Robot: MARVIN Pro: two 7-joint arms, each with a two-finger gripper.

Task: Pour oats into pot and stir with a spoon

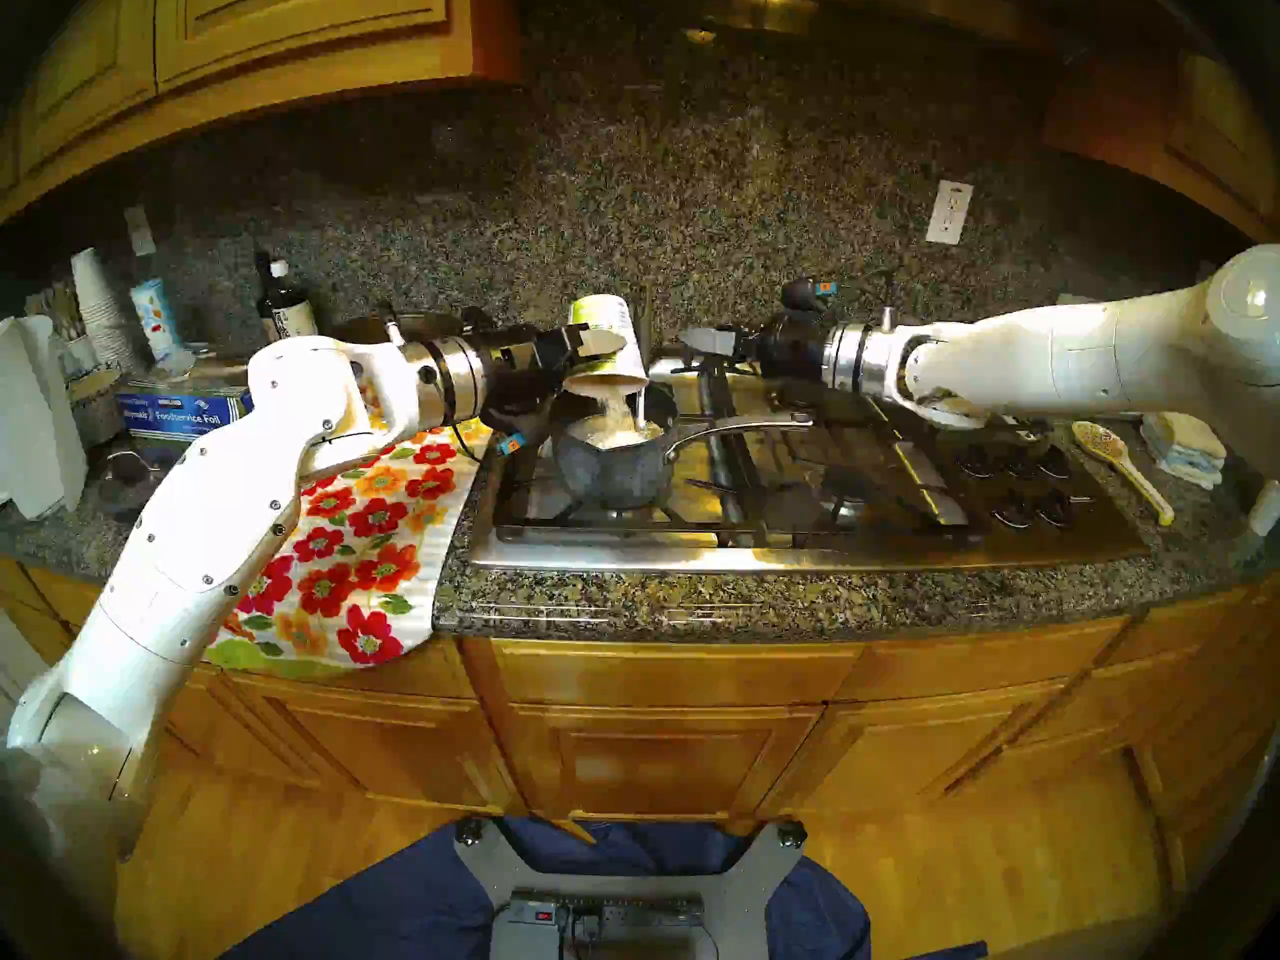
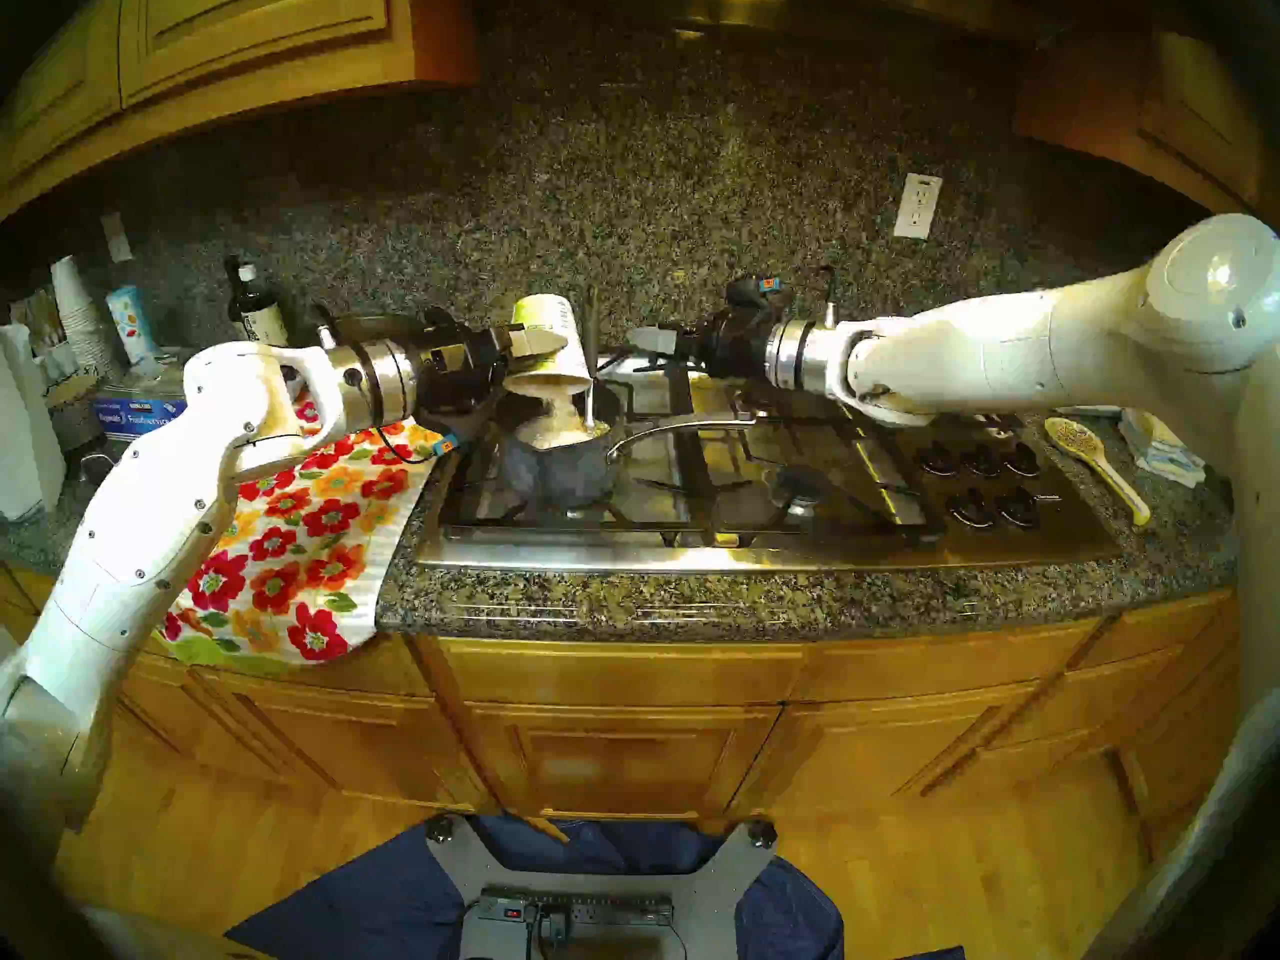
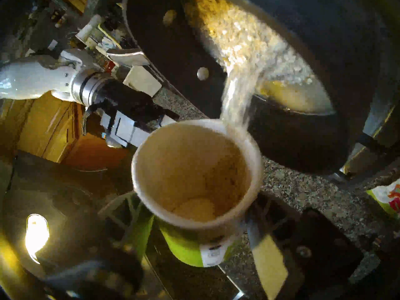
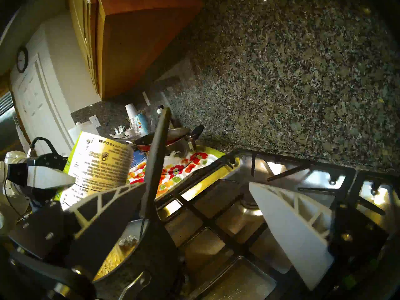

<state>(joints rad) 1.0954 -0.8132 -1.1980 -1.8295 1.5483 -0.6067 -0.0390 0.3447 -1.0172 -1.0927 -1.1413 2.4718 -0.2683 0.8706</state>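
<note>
1. My left gripper (image 1: 589,347) is squeezed shut on the white and green paper cup (image 1: 609,345).
2. The cup is tipped over, with its open mouth facing down, right above the pot (image 1: 609,470).
3. The oats (image 1: 616,408) fall out of the cup in a pale stream and land in a heap inside the pot.
4. In my left wrist view I look into the cup (image 3: 194,174), and only a little bit of oats sits at its bottom.
5. The pot is dark grey and stands on the stove (image 1: 796,550), just below my left gripper. Its long silver handle (image 1: 741,429) points toward my right arm.
6. The spoon (image 4: 157,163) stands in the pot with its dark handle sticking up, right beside the cup.
7. My right gripper (image 1: 699,342) is wide open and holds nothing.
8. It hangs over the stove, near the spoon's handle but not touching it.
</note>
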